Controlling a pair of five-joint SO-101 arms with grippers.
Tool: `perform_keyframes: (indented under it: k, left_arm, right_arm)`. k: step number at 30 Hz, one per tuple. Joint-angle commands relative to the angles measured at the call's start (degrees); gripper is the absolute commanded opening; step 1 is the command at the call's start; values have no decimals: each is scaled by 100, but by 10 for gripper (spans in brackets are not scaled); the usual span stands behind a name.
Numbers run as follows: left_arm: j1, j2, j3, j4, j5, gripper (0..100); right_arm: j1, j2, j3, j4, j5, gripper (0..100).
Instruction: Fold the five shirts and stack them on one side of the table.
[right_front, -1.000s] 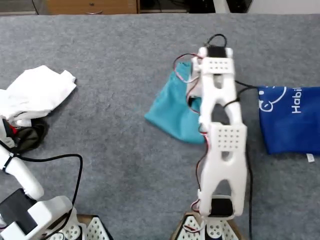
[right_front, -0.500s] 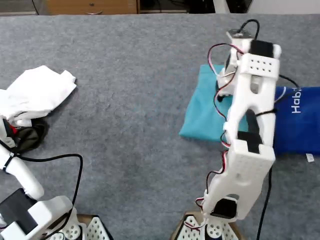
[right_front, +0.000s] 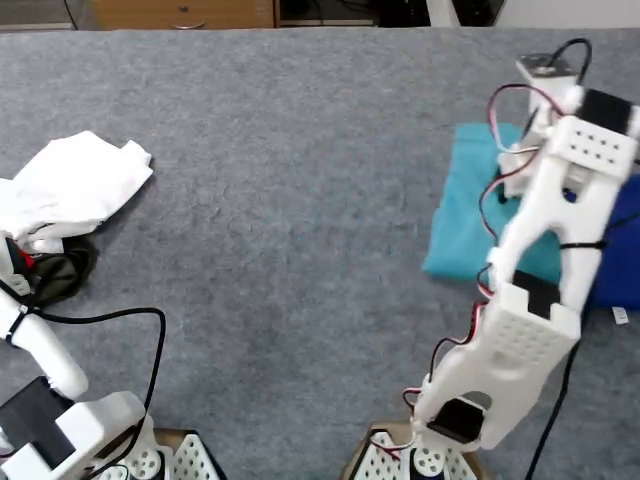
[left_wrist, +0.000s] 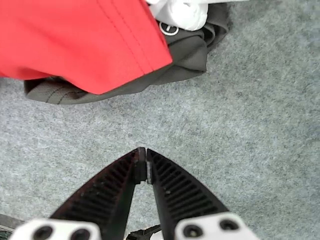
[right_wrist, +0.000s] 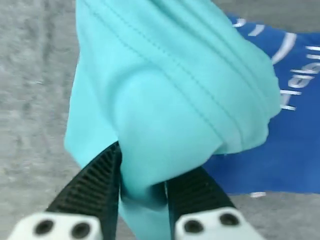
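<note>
A folded teal shirt (right_front: 465, 222) hangs from my right gripper (right_wrist: 142, 187), which is shut on a bunched fold of the teal shirt (right_wrist: 170, 110). It sits at the right side of the table, partly over the folded blue shirt (right_front: 620, 250), whose white print shows from under the teal shirt. At the far left lie a crumpled white shirt (right_front: 75, 185) and a black shirt (right_front: 60, 270). My left gripper (left_wrist: 142, 167) is shut on nothing, just above the grey mat near a red shirt (left_wrist: 75, 42) lying on the black shirt (left_wrist: 185, 62).
The grey felt table (right_front: 280, 200) has open room across its middle. The right arm (right_front: 540, 300) stretches over the right side. Cables trail by the left arm's base (right_front: 100, 330). A wooden cabinet (right_front: 180, 12) stands beyond the far edge.
The right arm has swung to the right, carrying the teal shirt from the table's middle onto the blue shirt's edge. The left arm and the pile at the left have not moved.
</note>
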Motion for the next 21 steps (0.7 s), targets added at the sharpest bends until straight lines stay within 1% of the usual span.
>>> perform_keyframes:
  k: [1,5,10,16,21]
  left_arm:
    - [53,-224,-26,-26,-18,19]
    - [53,-224,-26,-26,-18,19]
    - [53,-224,-26,-26,-18,19]
    - [53,-224,-26,-26,-18,19]
    - [53,-215,-26,-26,-9,19]
  right_arm:
    - [409,-391,-418,44,527,2]
    - [743,-391,-699,44,1345,2]
    - [1059,-374,-910,26,2013,2]
    - [1297,-374,-910,0,2426,2]
    - [1481,-365,-884,-255,2497,2]
